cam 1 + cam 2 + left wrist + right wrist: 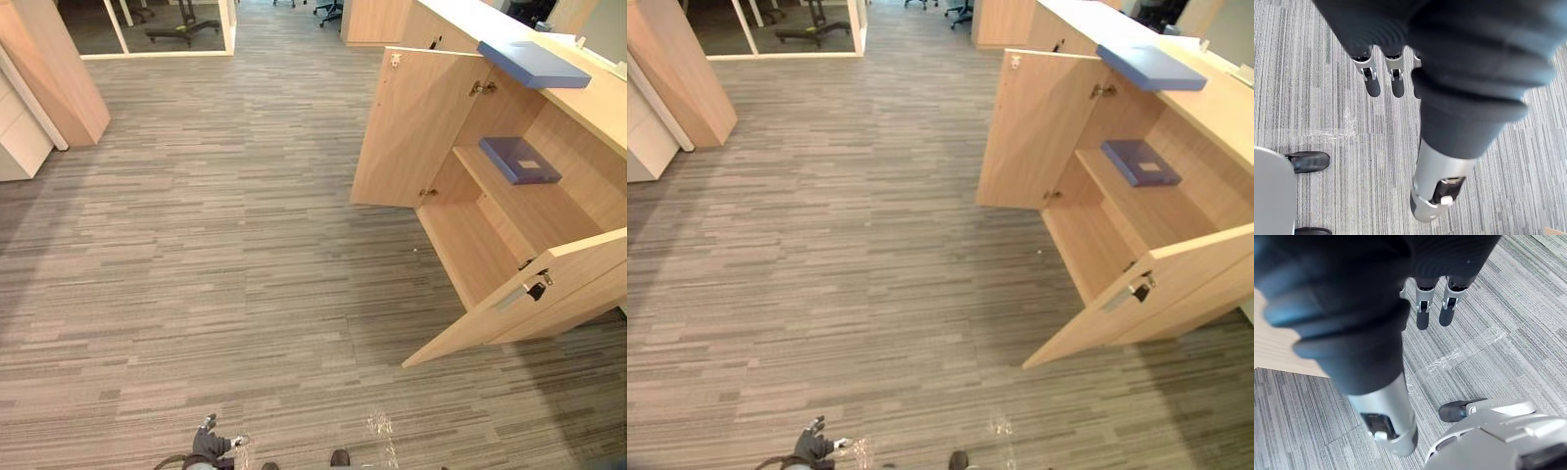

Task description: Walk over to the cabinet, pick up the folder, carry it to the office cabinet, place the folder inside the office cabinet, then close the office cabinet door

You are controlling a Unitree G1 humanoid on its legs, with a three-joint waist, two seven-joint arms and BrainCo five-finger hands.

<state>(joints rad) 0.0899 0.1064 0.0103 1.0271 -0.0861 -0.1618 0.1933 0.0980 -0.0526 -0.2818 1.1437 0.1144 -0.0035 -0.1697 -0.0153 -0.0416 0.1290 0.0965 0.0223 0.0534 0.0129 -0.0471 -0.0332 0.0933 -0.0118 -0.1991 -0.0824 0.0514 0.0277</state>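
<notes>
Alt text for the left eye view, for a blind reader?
A light wood cabinet at the right has both doors open; one blue folder lies on its inner shelf, a second folder on its top. Grey striped carpet lies in front, the left hand at the bottom edge.

At upper right, a blue folder point(534, 64) is lying flat atop the open-doored office cabinet point(468, 243), a darker folder point(519, 159) lying on its inner shelf

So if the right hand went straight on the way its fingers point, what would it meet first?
Probably the carpet floor, close to a clear tape mark. The right hand hangs with straight, empty fingers pointing down, and nothing shows in between, though depth is hard to judge.
</notes>
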